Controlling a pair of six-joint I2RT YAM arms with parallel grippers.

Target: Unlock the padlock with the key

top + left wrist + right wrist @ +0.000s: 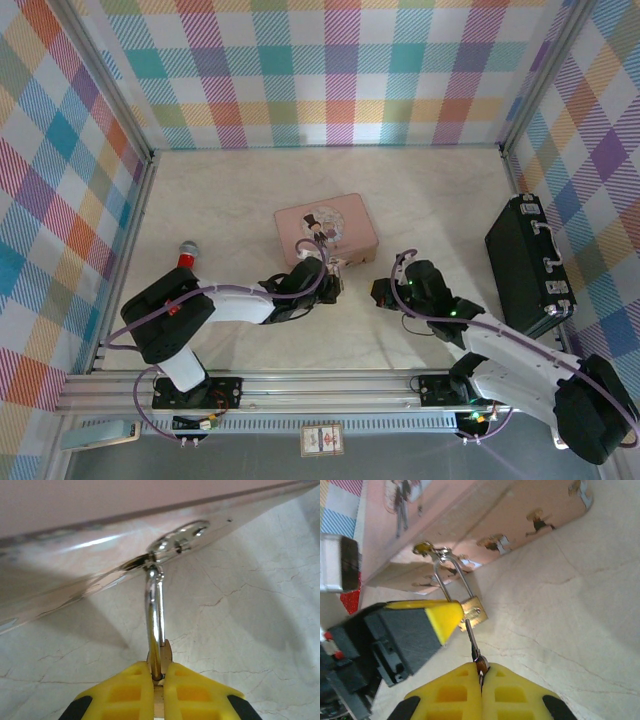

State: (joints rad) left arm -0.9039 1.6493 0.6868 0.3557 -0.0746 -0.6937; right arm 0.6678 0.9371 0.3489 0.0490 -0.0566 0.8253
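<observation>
The small brass padlock hangs by its silvery shackle from the hasp on the front of the pink tin. My left gripper is shut on the padlock's body, holding it just above the marble floor. One yellow finger of that gripper covers the body's left side in the right wrist view. My right gripper is shut on the head of the thin grey key. The key's tip is still short of the padlock; it is not yet in the keyhole. In the top view the two grippers face each other.
A black case stands on edge by the right wall. A red toy microphone lies near the left arm. Plaid walls close in three sides. A small card sits at the front rail.
</observation>
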